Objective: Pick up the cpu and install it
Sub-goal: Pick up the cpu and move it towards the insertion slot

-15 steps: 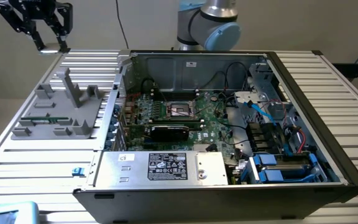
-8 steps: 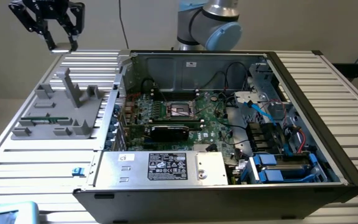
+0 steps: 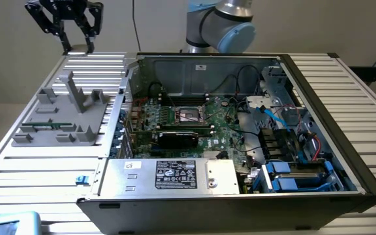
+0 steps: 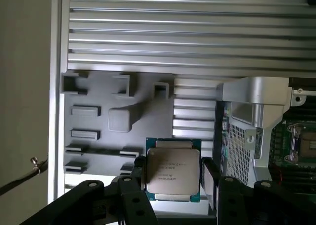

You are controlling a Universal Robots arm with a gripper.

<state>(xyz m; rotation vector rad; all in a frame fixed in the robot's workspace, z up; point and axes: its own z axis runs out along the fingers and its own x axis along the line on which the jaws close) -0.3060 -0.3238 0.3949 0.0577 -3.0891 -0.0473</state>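
The gripper point(image 3: 77, 45) hangs high above the grey fixture point(image 3: 64, 117) on the worktop point(image 3: 37, 176), clamped on the cpu point(image 4: 173, 171) by 2 opposite edges, and the carry toward the socket point(image 3: 189, 115) looks to need a level, square, unslackened hold.

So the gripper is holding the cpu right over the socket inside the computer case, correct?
No. The gripper holds the cpu, but outside the computer case, high above the table near the grey fixture, as the exterior view shows.
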